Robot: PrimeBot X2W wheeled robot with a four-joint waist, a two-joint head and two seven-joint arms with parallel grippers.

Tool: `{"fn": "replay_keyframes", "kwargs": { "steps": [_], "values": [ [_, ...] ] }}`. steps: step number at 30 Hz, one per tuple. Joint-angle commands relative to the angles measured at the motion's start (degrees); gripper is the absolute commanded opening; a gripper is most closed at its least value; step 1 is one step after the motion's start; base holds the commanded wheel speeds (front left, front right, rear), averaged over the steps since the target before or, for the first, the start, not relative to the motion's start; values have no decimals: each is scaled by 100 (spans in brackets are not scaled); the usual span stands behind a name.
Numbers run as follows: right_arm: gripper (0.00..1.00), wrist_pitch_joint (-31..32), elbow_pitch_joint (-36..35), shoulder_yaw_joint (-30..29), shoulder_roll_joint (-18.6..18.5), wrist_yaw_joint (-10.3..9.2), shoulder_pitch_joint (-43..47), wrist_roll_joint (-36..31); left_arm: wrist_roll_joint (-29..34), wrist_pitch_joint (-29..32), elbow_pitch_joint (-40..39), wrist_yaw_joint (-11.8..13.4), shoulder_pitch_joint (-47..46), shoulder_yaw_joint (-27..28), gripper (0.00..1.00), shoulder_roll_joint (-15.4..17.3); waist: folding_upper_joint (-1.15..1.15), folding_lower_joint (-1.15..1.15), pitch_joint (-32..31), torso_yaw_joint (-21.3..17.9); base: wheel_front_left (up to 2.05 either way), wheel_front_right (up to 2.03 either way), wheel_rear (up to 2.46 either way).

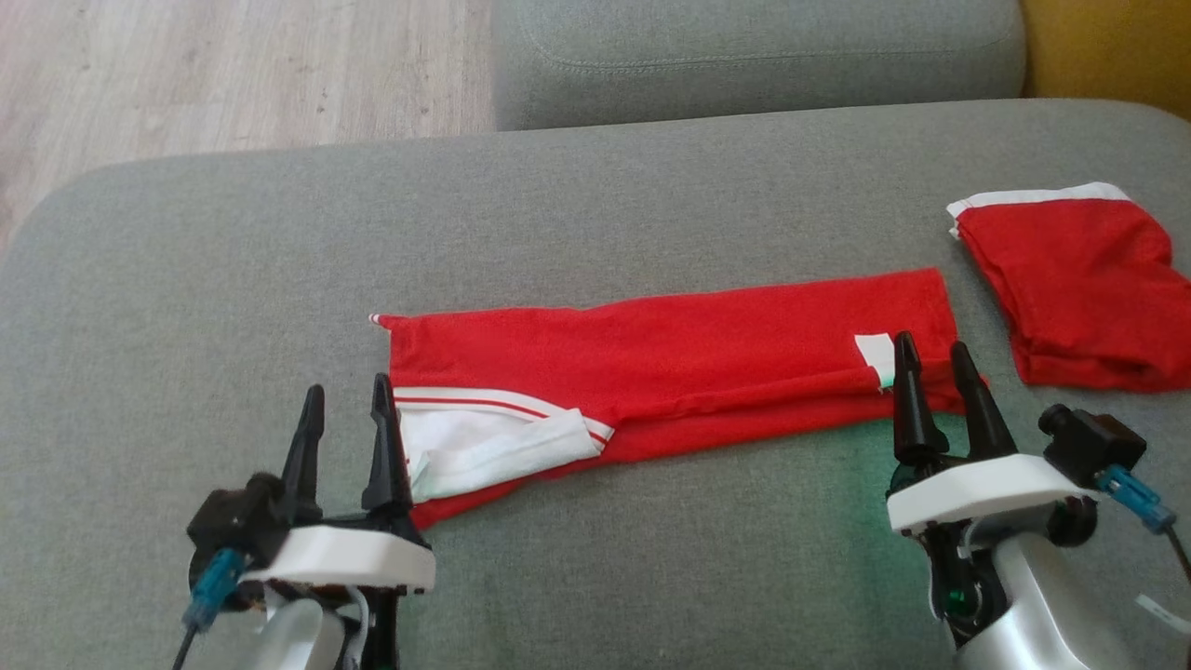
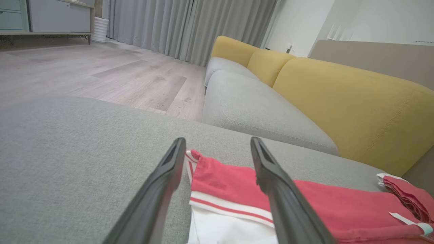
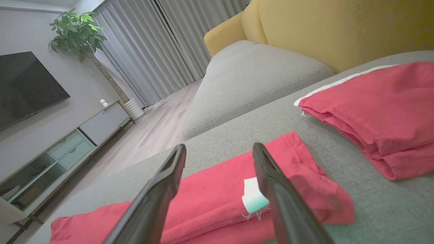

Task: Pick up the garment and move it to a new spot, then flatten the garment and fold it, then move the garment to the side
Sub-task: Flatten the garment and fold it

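Left gripper (image 1: 348,383) and right gripper (image 1: 930,341), both spread and empty, sit at opposite ends of the red garment (image 1: 670,363); pinching only one layer could unfold it.

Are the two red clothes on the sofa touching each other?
Apart. The right wrist view shows a strip of gray sofa between the long red garment and the folded red garment.
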Motion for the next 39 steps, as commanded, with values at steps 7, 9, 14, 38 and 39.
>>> {"fn": "replay_keyframes", "kwargs": {
  "steps": [7,9,14,38,39],
  "values": [
    [100,-42,-205,-83,26,-4,-299,-309,459,-54,-12,-381,-294,585,100,-251,0,1,155,79,0,0,0],
    [100,26,-81,-270,-3,-4,-404,-437,545,-54,44,-486,-352,636,100,-311,0,1,231,109,0,0,0],
    [100,251,556,-1133,-9,-4,-827,-926,706,-54,164,-688,-515,704,100,-426,0,1,466,202,0,0,0],
    [0,502,2649,-1895,175,-4,-1714,-1823,965,-54,428,-962,-936,900,100,-569,0,1,769,298,0,0,0],
    [0,445,2630,-1916,150,-4,-1727,-1830,972,-54,428,-964,-926,916,100,-569,0,1,751,280,0,0,0]
  ]
}}
